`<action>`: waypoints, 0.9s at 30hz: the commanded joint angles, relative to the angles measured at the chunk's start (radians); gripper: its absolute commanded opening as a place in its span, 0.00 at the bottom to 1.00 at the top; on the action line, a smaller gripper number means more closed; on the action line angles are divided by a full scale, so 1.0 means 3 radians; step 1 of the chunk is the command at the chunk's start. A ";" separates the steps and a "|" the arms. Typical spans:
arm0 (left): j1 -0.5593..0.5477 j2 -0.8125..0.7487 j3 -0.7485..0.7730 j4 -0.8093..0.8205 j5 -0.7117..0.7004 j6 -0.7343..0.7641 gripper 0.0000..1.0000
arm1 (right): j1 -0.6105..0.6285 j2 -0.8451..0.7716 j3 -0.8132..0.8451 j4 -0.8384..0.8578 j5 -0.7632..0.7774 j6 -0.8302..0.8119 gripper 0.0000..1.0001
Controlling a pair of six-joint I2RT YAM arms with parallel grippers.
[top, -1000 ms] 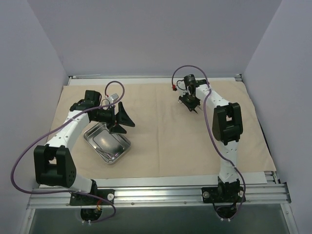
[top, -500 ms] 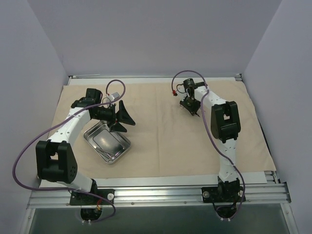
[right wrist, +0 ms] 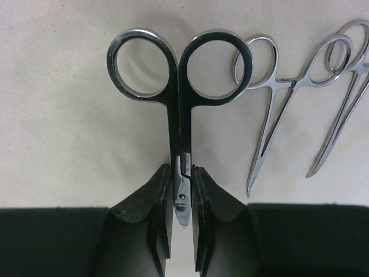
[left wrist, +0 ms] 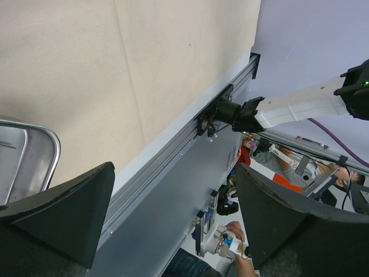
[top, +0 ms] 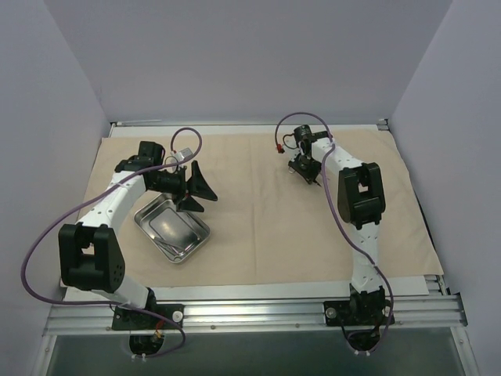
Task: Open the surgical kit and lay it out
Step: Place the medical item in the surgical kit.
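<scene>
observer: scissors (right wrist: 180, 133) are held at the pivot by the right end effector (right wrist: 181, 179), its jaws narrowed onto the blades and the rings pointing away, over the far part of the cloth wrap (top: 258, 235), which is spread flat. two forceps (right wrist: 277, 115) are laid on the cloth just beside them.

planner: so the laying-out step is judged to be in hand. is the pair set down?

observer: that cannot be told; the rings look close to the cloth. the left end effector (top: 202, 188) is held wide, with nothing in it, over the far edge of the steel tray (top: 168, 223), where a few thin instruments (top: 176, 247) are seen at the near corner.

planner: then a release is called for, once the scissors are flat, parallel to the forceps and clear of their rings. after that, the tray's contents are to be picked out one at a time.
</scene>
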 commanded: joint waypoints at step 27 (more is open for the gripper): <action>0.0010 0.0176 0.0261 -0.0009 0.0110 0.0120 0.94 | 0.0091 -0.0129 -0.0176 -0.0098 0.0047 0.0006 0.00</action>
